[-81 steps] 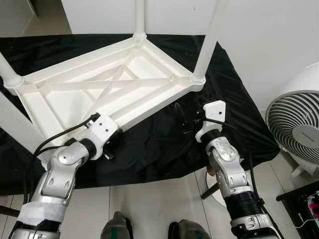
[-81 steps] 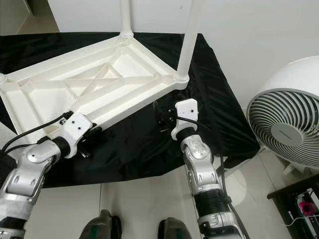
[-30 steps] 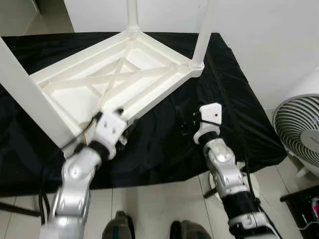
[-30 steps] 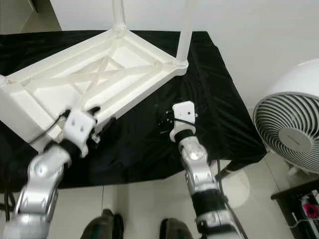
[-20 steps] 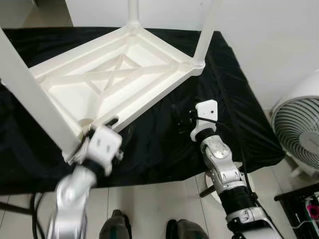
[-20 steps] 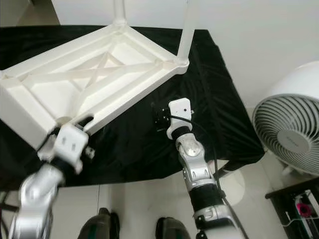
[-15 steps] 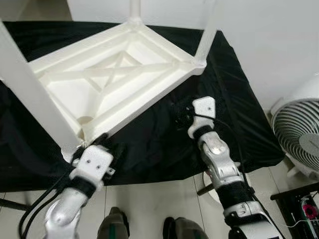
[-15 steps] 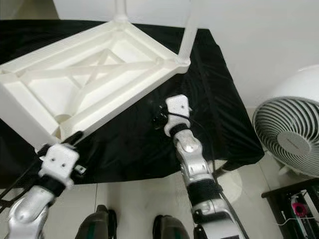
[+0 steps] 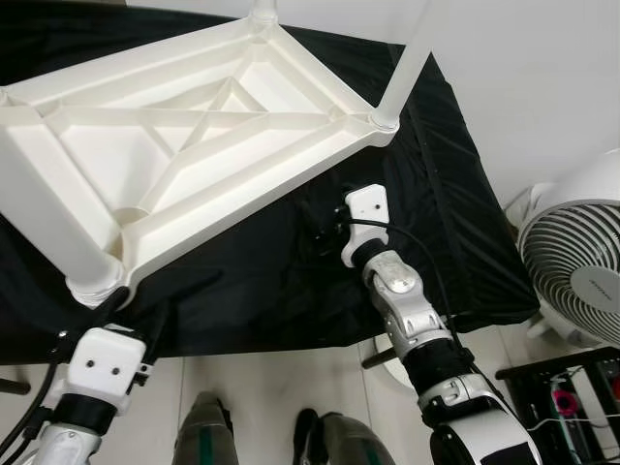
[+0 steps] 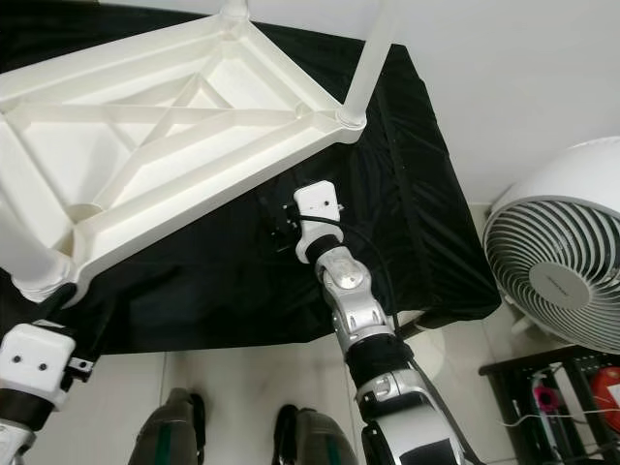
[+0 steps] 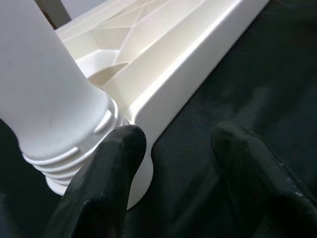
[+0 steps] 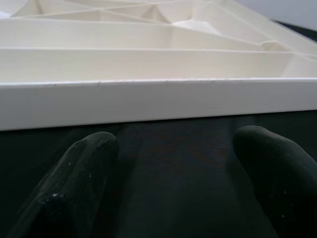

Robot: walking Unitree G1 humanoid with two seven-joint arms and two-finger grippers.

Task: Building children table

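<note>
The white plastic children's table (image 9: 194, 145) lies upside down on a bench draped in black cloth (image 9: 455, 232), its ribbed underside facing up and its round legs pointing upward; the rectangular top's long axis runs from the corner by the left pincer away toward the far right corner. A thick white leg (image 9: 48, 228) stands in the near left corner socket, and another white leg (image 9: 407, 63) rises from the corner ahead of the right pincer. The left pincer (image 11: 173, 158) sits at that near left corner, its two black fingers (image 11: 106, 183) spread wide: one finger lies against the ridged collar at the base of the near leg and the corner of the frame, the other rests apart over the black cloth. The right pincer (image 12: 173, 163) hovers low over the cloth just in front of the table's long side rail (image 12: 158, 101), its fingers wide apart and gripping nothing, pointing straight at the rail. Beyond the right arm, off the bench's edge, stands a white round fan (image 9: 576, 257) on the pale tiled floor (image 9: 271, 387).
</note>
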